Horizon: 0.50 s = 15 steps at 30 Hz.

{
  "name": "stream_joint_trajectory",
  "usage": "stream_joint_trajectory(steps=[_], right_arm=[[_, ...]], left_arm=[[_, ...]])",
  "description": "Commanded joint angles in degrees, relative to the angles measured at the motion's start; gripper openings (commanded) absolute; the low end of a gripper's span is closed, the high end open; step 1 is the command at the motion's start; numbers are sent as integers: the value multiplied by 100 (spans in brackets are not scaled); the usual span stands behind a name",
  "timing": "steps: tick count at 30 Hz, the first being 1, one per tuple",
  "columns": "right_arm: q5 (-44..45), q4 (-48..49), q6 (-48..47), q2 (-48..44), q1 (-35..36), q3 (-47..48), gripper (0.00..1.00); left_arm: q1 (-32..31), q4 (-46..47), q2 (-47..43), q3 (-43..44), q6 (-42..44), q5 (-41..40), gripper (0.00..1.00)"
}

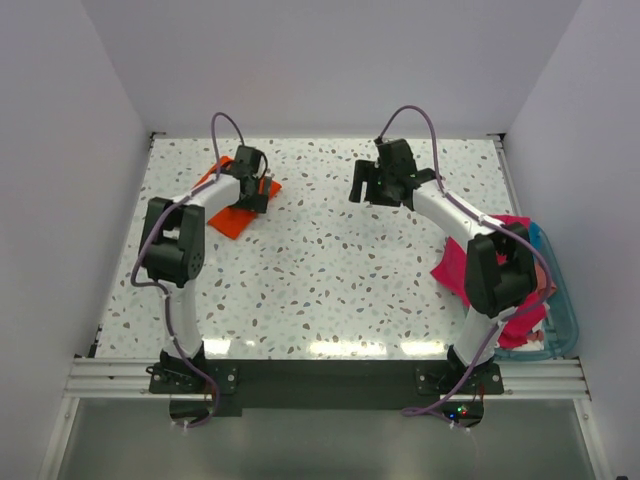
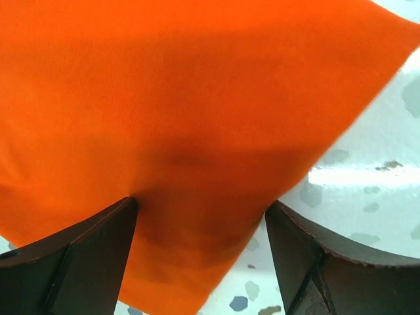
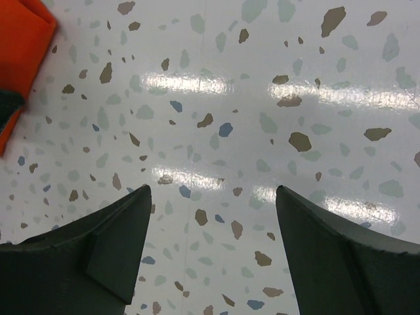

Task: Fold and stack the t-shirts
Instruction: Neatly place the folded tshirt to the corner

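A bright orange t-shirt [image 1: 228,213] lies folded flat at the back left of the table. My left gripper [image 1: 260,186] hovers just over its right part. In the left wrist view the orange t-shirt [image 2: 197,98] fills most of the picture, and the left gripper [image 2: 202,203] stands open, its fingers wide apart over the cloth without pinching it. My right gripper [image 1: 368,187] hangs open over bare table at the back middle. The right wrist view shows the right gripper [image 3: 213,188] empty, with a corner of the orange t-shirt [image 3: 20,39] at top left. Magenta-pink t-shirts [image 1: 458,262] are heaped at the right edge.
A teal plastic bin [image 1: 563,318] sits at the table's right edge, with the pink cloth spilling over it behind the right arm's base. White walls close in the speckled table [image 1: 320,270] on three sides.
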Motion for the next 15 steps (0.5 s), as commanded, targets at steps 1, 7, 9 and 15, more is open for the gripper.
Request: stream_joint_trajectory(steps=[1, 7, 9, 15], right_arm=[[-107, 90, -100, -322, 17, 46, 80], [-46, 81, -127, -322, 17, 29, 80], [-28, 64, -135, -305, 9, 46, 80], [-98, 28, -127, -234, 9, 152, 80]], left_arm=[[42, -85, 205, 377, 35, -566, 83], [349, -261, 820, 1097, -325, -971, 83], [446, -296, 1092, 1448, -387, -962, 83], [947, -446, 1822, 2389, -360, -734, 83]])
